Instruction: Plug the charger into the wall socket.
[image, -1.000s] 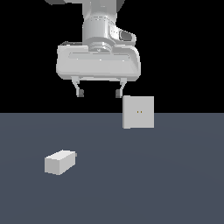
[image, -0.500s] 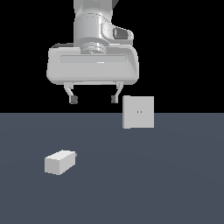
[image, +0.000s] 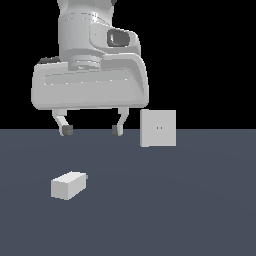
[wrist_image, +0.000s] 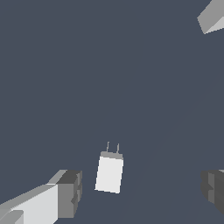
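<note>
Off-white charger (image: 68, 185) lies on the counter (image: 200, 210), well apart from the upright wall socket (image: 158, 128). Spread wide and empty, the pincer (image: 90, 131) hangs above it; the approach is in hand. Next: descend and straddle the block.

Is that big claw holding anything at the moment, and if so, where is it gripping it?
Nothing is held. The gripper hangs open and empty above the floor, while the charger lies below it, untouched. The wall socket stands apart.
</note>
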